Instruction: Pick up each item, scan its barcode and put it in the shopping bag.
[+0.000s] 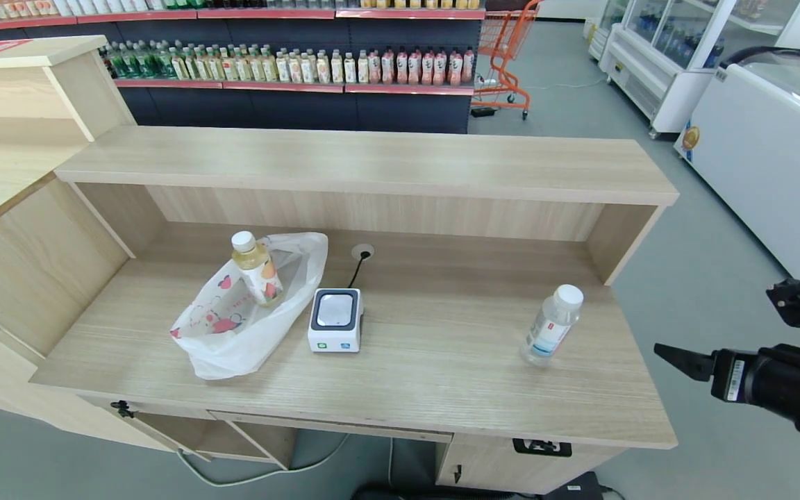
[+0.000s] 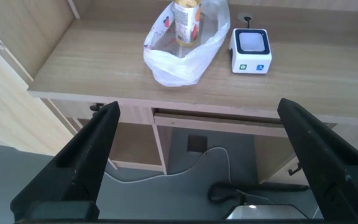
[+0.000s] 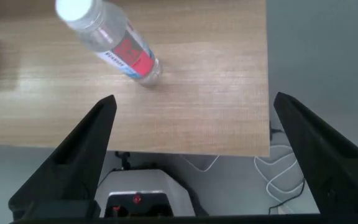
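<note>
Water bottle [image 1: 551, 326] upright, drink [image 2: 186, 22] in shopping bag [image 2: 173, 65], left pincer [image 2: 199, 104] and right pincer [image 3: 194, 102] gaping

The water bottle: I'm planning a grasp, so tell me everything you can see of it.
The water bottle is clear plastic with a white cap and a red-and-white label round its middle. It stands upright on the right part of the wooden counter, well apart from the scanner. Nothing but the counter touches it.

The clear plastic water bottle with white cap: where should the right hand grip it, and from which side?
Probably its labelled middle, from the robot's right: the clear plastic water bottle stands upright, and the open right hand is beyond the wooden counter's right edge.
</note>
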Robot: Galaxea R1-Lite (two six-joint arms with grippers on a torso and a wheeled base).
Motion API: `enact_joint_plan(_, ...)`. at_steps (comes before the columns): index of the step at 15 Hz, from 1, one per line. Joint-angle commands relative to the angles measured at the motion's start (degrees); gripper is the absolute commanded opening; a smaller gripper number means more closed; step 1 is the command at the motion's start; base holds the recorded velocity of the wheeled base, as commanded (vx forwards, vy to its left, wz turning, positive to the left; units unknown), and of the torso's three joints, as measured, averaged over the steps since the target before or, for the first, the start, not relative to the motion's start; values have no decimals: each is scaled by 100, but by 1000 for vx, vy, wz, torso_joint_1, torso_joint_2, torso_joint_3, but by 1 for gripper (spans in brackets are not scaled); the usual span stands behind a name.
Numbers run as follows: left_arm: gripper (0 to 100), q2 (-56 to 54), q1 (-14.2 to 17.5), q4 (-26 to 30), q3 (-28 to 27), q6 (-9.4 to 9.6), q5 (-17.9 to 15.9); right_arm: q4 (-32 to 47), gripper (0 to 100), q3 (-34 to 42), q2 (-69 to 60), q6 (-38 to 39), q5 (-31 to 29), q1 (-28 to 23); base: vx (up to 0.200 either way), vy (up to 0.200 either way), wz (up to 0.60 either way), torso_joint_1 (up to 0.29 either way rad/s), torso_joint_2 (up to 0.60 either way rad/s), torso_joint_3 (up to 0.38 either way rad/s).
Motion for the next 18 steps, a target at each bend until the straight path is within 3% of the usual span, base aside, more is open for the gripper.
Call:
enact_joint_plan(1, 100, 4, 1, -1, 0, 2, 0, -1237, 100, 111, 1492, 0, -150, 375, 0, 0, 0, 0, 0, 0)
enact_joint_plan(7, 100, 4, 1, -1, 0, 2, 0, -2081, 100, -12, 2407, 61, -343, 1131, 0, 0, 0, 0, 0, 0)
enact_joint_plan(10, 100, 4, 1, -1, 0, 2, 0, -2467, 100, -407, 2864, -18, -783, 1439, 0, 0, 0, 0, 0, 0)
enact_joint_plan(18, 100, 4, 1, -1, 0, 2, 0, -2538, 100, -1269, 3435, -264, -941, 1632, 0, 0, 0, 0, 0, 0)
